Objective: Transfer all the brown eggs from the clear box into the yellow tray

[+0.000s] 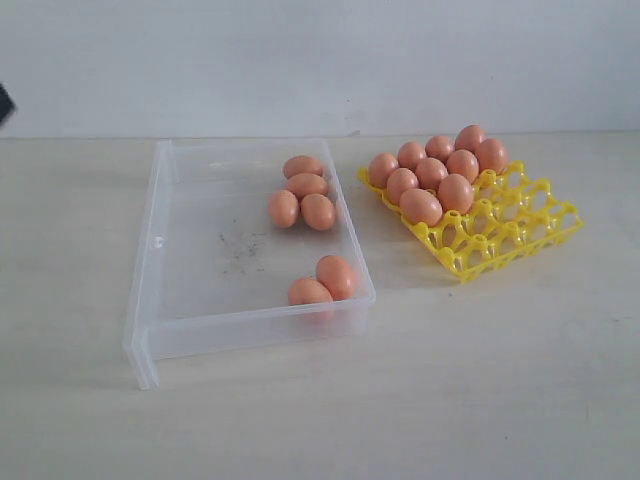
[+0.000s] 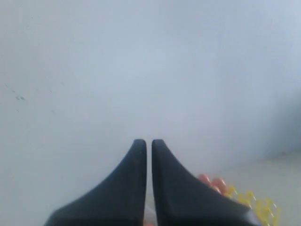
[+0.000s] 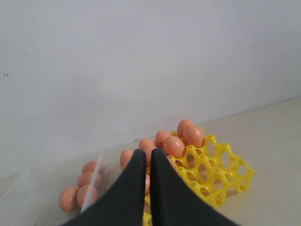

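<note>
The clear box (image 1: 180, 300) lies left of centre on the table. Several brown eggs (image 1: 301, 198) cluster at its far right side, and two more (image 1: 323, 283) rest in its near right corner. The yellow tray (image 1: 510, 228) sits to the right, its far rows filled with several brown eggs (image 1: 432, 174). Only a bit of my left arm shows in the exterior view. My left gripper (image 2: 148, 141) is shut and empty, pointing at the wall, with the tray (image 2: 258, 205) only at the frame's edge. My right gripper (image 3: 147, 151) is shut and empty, held back from the tray (image 3: 221, 172) and the box wall (image 3: 91, 181).
A pale wall (image 1: 320, 60) rises behind the beige tabletop (image 1: 450, 400). A small dark bit of my left arm pokes in at the far left edge.
</note>
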You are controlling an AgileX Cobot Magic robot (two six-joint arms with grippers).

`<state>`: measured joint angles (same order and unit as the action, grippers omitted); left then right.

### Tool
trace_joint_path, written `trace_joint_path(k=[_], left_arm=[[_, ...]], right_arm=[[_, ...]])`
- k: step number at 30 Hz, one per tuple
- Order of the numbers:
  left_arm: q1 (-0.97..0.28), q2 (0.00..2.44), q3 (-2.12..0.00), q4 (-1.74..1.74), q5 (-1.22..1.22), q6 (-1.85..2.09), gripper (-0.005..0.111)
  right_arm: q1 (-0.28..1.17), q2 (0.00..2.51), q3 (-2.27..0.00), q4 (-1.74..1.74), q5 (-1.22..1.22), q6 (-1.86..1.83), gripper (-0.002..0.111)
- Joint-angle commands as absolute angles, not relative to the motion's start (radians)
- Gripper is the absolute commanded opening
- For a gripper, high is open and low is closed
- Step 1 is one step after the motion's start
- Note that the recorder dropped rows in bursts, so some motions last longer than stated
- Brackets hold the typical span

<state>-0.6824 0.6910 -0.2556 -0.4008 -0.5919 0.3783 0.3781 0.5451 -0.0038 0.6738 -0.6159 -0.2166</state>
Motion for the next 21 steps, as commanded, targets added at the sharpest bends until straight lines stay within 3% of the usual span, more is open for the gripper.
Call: trace_joint_path(k=[1,5,14,21], left_arm=[[-0.606,0.579,-0.255,-0.404,-0.606,0.373,0.004],[-0.559,0.492,-0.255,-0.434,-0.553,0.335,0.004],[-0.468,0.288,-0.153,-0.516,0.051,0.367,0.004],[-0.404,0.085,0.000,-0.515,0.040,0.367,0.004]], right_arm=[[0.378,0.548,0.000,0.671,-0.616,-0.219,0.000],[0.378,0.548,0.000,0.671,-0.616,-0.219,0.000],[0.378,0.548,0.000,0.671,-0.616,-0.219,0.000],[0.378,0.548,0.000,0.671,-0.616,-0.219,0.000]])
